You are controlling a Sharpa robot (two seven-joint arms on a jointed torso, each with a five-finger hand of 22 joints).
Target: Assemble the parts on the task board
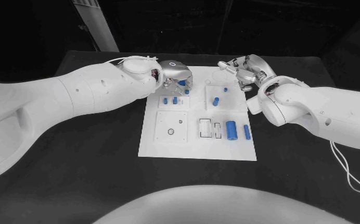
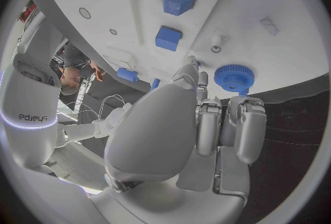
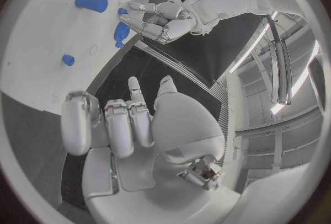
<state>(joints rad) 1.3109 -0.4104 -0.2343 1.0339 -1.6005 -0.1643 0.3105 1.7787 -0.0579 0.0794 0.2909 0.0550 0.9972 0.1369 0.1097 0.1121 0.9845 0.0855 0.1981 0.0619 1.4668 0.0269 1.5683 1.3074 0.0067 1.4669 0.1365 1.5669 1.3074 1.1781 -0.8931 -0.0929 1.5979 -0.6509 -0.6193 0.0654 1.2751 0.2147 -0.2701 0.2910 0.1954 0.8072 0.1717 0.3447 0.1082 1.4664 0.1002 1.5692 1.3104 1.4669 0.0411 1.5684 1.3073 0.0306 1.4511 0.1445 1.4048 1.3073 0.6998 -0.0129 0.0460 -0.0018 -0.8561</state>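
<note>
The white task board (image 1: 198,148) lies in the middle of the black table. My left hand (image 1: 174,73) hovers over its far left part with its fingers (image 2: 241,122) curled in and nothing between them. A blue gear (image 1: 182,83) stands on the board just past those fingers (image 2: 234,76); I cannot tell whether they touch it. Two small blue blocks (image 1: 170,100) lie nearer me, and the left wrist view shows them as well (image 2: 168,38). My right hand (image 1: 244,70) hangs off the board's far right corner, fingers (image 3: 113,124) curled, holding nothing.
More blue parts sit on the board: a peg (image 1: 216,101), a small piece (image 1: 226,89), and two cylinders (image 1: 232,128) (image 1: 247,132) at the near right beside slotted holders (image 1: 205,126). A white plate with a hole (image 1: 171,126) lies near left. Bare black table (image 1: 90,156) surrounds the board.
</note>
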